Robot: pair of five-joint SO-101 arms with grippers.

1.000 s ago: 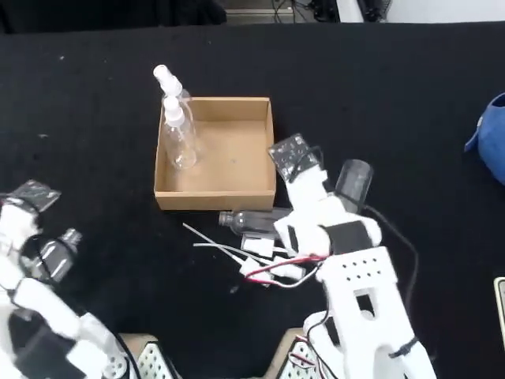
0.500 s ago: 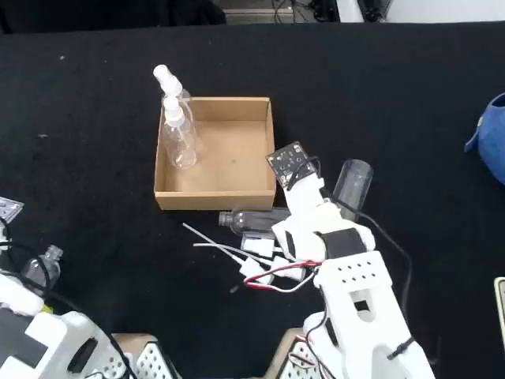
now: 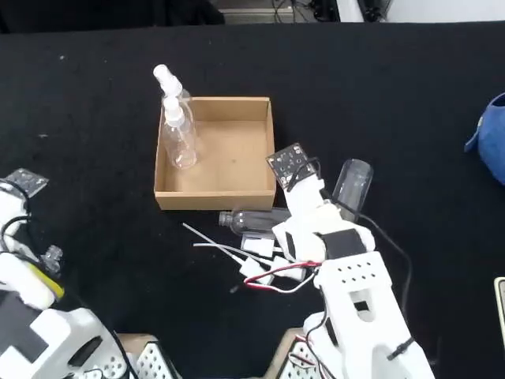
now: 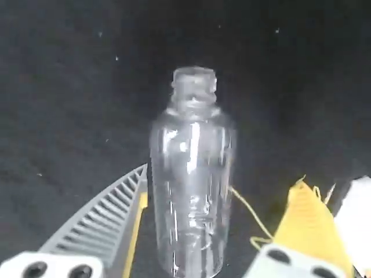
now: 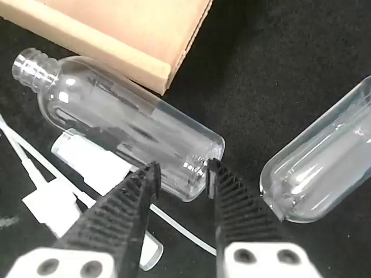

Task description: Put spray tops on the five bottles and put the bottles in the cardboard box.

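Note:
The cardboard box [image 3: 225, 154] sits mid-table. One bottle with a white spray top [image 3: 178, 136] leans inside it against a wall. A second topped bottle [image 3: 168, 81] pokes out past the box's far corner. A topless clear bottle [image 3: 251, 219] [image 5: 116, 124] lies in front of the box, and another [image 3: 352, 184] [image 5: 324, 168] lies to its right. Loose white spray tops [image 3: 264, 254] with thin tubes lie beside them. My right gripper [image 5: 182, 168] hangs open over the lying bottle's base. My left gripper [image 4: 203, 231], at the near left corner, is part open around an upright topless bottle [image 4: 193, 174] [image 3: 52, 256].
A blue object [image 3: 491, 138] shows at the table's right edge. My right arm [image 3: 331, 237] covers the ground just right of the spray tops. Red and white cables [image 3: 276, 276] trail near the tops. Black cloth lies bare to the left of and behind the box.
My left gripper has opened around its bottle at the near left corner. My right arm has barely moved.

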